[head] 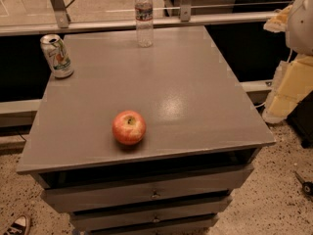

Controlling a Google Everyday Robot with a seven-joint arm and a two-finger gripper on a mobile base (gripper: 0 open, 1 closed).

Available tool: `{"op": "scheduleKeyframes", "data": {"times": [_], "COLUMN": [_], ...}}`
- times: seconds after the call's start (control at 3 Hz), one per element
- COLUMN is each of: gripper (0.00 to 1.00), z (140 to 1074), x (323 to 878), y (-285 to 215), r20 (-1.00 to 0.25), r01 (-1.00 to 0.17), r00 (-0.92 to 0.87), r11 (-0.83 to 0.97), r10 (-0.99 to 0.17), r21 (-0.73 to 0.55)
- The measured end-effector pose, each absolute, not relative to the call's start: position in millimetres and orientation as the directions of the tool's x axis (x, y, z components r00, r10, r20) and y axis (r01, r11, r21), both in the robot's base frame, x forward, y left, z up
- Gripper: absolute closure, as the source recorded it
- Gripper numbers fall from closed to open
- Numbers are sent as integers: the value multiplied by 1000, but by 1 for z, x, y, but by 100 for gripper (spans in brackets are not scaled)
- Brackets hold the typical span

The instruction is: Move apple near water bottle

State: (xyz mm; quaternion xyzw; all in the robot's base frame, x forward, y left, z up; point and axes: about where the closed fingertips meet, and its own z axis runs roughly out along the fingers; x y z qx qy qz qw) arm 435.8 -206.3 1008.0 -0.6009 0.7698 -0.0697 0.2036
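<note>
The apple (129, 127) lies near the front of the table (195, 82), and the water bottle (144, 16) stands at its far edge. The gripper (289, 88) hangs off to the right; I cannot tell its state.

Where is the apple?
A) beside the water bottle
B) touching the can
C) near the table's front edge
C: the apple sits by the front edge of the table, far from the water bottle at the back; the tool is in view at the right edge.

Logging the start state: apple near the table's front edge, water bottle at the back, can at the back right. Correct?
No: the camera view shows the can at the back left. The apple near the front edge and water bottle at the back are right. The tool is in view at the right edge.
</note>
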Motion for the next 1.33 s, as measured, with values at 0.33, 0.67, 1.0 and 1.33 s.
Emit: {"op": "scheduleKeyframes", "data": {"times": [0.33, 0.67, 1.0, 1.33], "gripper": [0, 0, 0, 0], "z": [1008, 978, 939, 905], "x": [436, 452, 466, 479], "y": [-206, -176, -130, -79], "r20": [-230, -316, -413, -509], "r01": [-897, -903, -917, -929], "r00": [-195, -212, -218, -203], "r11": [268, 309, 331, 330], "r10": [-954, -925, -884, -836], "r21": [-352, -299, -224, -171]}}
